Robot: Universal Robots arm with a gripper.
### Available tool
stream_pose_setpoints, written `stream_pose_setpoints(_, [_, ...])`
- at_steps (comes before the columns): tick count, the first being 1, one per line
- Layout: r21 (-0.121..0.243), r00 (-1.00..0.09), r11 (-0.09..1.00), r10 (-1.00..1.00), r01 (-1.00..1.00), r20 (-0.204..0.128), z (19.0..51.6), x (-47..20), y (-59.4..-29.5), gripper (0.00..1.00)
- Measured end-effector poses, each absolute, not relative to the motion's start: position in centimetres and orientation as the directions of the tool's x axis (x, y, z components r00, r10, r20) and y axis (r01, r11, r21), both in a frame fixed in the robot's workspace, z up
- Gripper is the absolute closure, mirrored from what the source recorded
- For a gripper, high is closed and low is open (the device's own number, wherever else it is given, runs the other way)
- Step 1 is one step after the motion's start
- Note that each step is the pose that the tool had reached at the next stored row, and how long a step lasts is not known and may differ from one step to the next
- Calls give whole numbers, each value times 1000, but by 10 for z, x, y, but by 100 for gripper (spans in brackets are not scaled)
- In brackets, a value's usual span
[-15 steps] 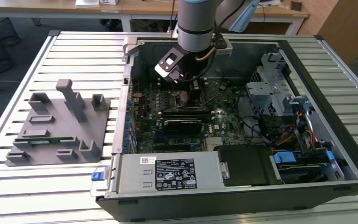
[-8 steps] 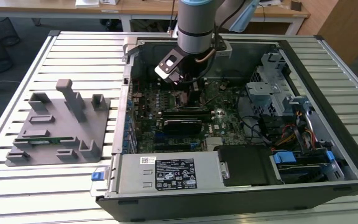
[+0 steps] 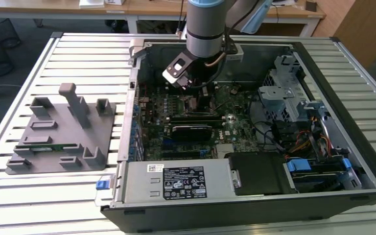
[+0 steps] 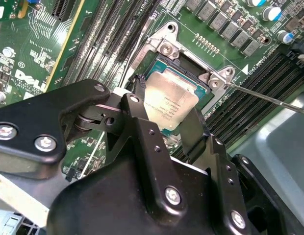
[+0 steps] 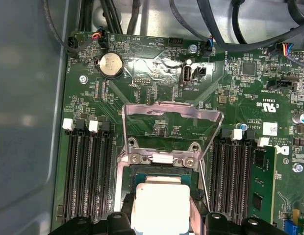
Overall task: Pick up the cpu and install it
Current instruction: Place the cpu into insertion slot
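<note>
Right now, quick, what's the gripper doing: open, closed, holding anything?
The gripper is closed on the cpu, at the open socket.

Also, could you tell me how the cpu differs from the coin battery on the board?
The cpu is square; the battery is round. The cpu is held by the gripper over the socket; the battery lies seated in the board. Both have shiny silver tops.

"Where's the arm (image 3: 204,29)?"
"Above the open computer case (image 3: 253,210), gripper (image 3: 201,93) low over the motherboard (image 3: 240,105) toward the far side."
"And outside it?"
"A grey fixture (image 3: 51,156) on the slatted table (image 3: 70,200), at the exterior view's left."
</note>
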State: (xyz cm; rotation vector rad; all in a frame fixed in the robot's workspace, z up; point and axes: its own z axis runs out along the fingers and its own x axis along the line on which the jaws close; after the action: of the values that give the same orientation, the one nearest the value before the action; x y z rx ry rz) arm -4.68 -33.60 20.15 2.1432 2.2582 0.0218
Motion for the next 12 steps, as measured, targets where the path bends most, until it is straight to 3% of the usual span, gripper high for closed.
stream_pose_setpoints(12, [30, -45, 46, 999, 999, -11, 198, -46, -336, 47])
